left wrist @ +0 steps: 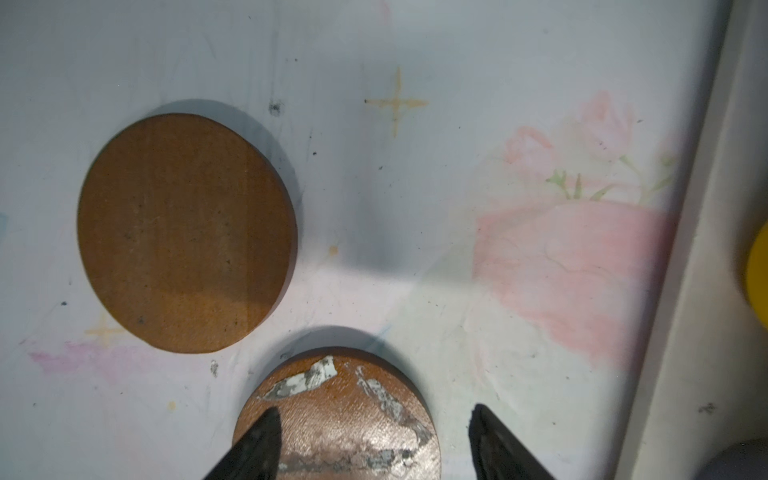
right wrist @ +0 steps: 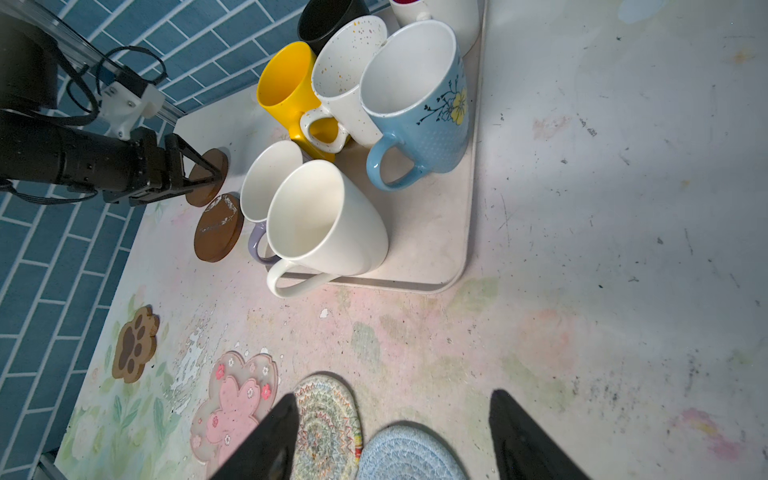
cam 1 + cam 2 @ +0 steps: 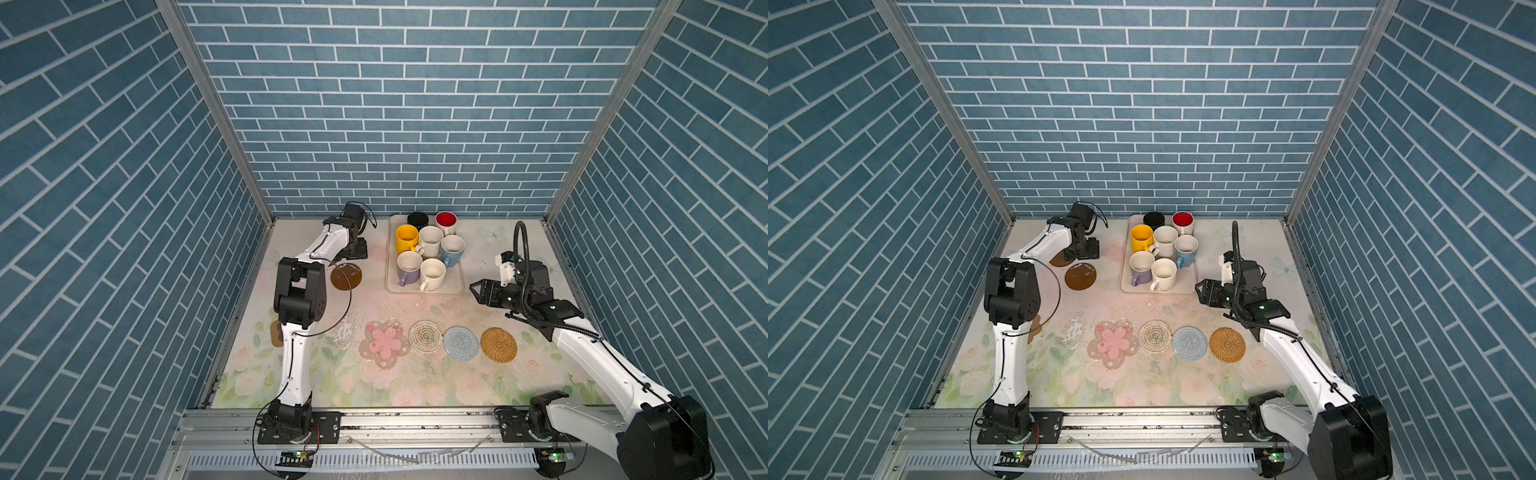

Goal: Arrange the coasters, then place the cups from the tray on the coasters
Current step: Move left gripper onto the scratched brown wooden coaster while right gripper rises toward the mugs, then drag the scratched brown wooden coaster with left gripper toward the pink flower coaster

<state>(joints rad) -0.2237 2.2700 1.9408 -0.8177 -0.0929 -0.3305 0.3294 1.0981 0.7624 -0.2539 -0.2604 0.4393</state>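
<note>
The tray (image 3: 428, 290) holds several cups, among them a yellow one (image 3: 406, 237), a light blue one (image 3: 452, 247) and a cream one (image 3: 432, 272). Pink flower (image 3: 384, 343), white woven (image 3: 425, 336), light blue (image 3: 460, 343) and tan (image 3: 498, 344) coasters lie in a row. The paw coaster (image 2: 135, 343) lies at the left. My left gripper (image 1: 374, 415) hovers open, with one finger over a scratched brown disc (image 1: 345, 419). A plain brown disc (image 1: 187, 235) lies beside it. My right gripper (image 3: 476, 291) hangs open and empty right of the tray.
The left arm's elbow (image 3: 299, 291) stands over the table's left side and hides part of the paw coaster in both top views. Blue brick walls close in the back and both sides. A metal rail (image 3: 374, 419) runs along the front edge.
</note>
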